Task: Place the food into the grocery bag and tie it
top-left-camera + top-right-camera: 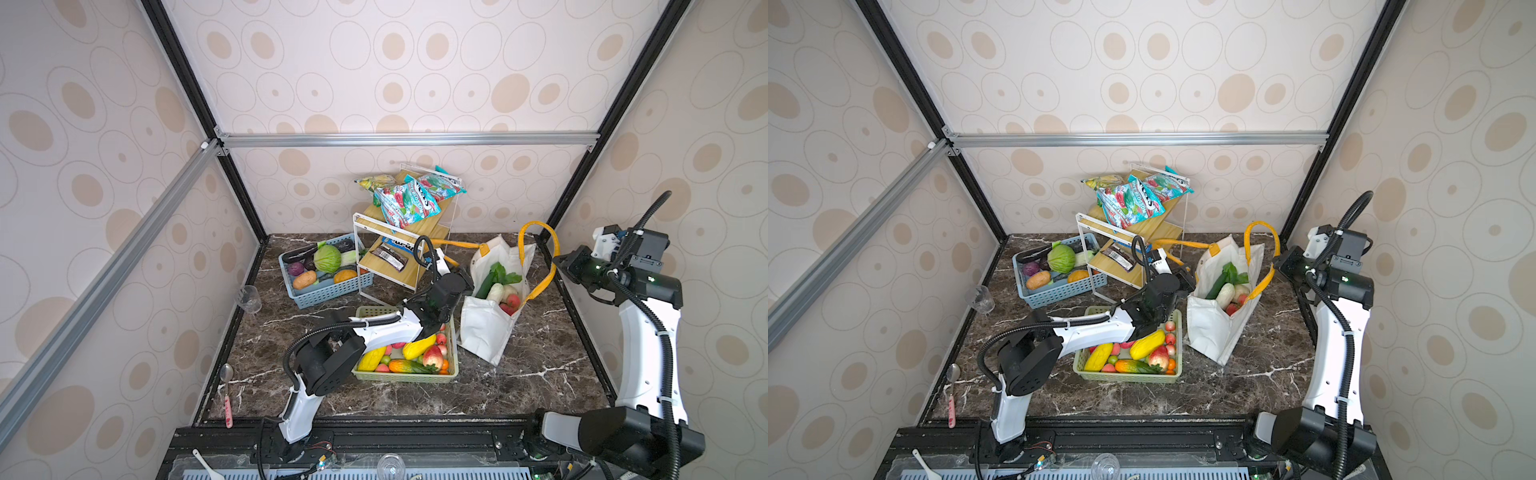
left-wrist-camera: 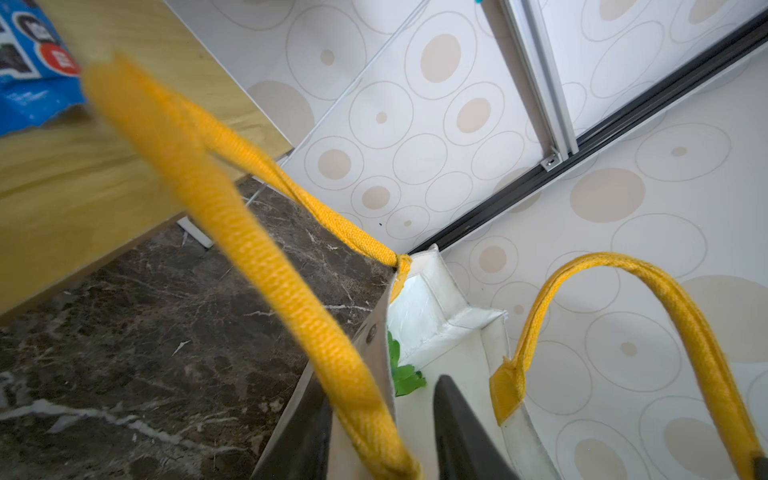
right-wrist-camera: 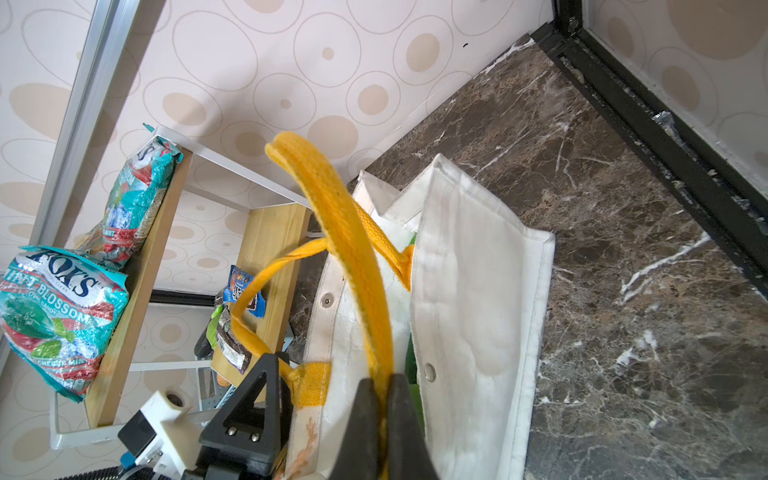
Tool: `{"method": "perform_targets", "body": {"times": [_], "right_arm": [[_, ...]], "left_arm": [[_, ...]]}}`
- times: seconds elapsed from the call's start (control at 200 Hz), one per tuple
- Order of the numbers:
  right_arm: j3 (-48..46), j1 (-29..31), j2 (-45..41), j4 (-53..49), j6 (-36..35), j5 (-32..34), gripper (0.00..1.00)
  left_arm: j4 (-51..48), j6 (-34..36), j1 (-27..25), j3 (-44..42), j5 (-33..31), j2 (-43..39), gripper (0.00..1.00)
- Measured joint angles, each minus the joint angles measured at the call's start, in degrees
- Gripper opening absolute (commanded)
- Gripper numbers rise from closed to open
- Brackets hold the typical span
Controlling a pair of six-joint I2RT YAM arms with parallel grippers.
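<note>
Near the middle of the dark marble desk (image 1: 540,374), the white-framed wooden rack (image 1: 376,259) crowds your left hand (image 2: 384,395). That hand sits half-closed astride the near mustard-yellow strap (image 2: 257,249) and the rim of the white soft tote bag (image 1: 484,328). A sliver of gap shows beside one finger, so you cannot tell whether it bites. The strap's loop reaches up against the rack's lower shelf, so draw it away from the rack or it may snag. Below your forearm the green lattice basket (image 1: 405,376) holds more toy fruit (image 1: 417,347); lift before you swing across it.

The bag stands open, right of centre, with plastic toy vegetables (image 1: 496,286) inside. Expect it to be light and floppy: the walls fold, and a sideways tug would likely tip it and spill. The straps look flat, woven and grippy. Take them well above the stitched patches, leaving slack to knot.

Your right hand (image 3: 381,380) is pinched tight on the far strap (image 3: 353,249), holding it raised. The side wall and black corner post (image 1: 584,166) lie close behind it. The free room is toward the front of the desk.
</note>
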Motion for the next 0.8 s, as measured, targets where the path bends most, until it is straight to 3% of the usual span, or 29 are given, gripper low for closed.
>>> {"method": "perform_targets", "body": {"times": [0.14,0.425,0.795], "right_arm": [[-0.5,-0.7,0.0,0.1,0.4,0.3,0.05],[-0.9,-0.7,0.0,0.1,0.6,-1.4,0.05],[-1.6,-0.8,0.0,0.1,0.5,-3.1,0.05]], "left_arm": [[0.4,6.0,-0.8,2.6,-0.7,0.0,0.32],[0.8,19.9,-4.2,11.1,-1.4,1.4,0.44],[-6.1,29.7,-4.0,24.4,-0.5,9.2,0.49]]}}
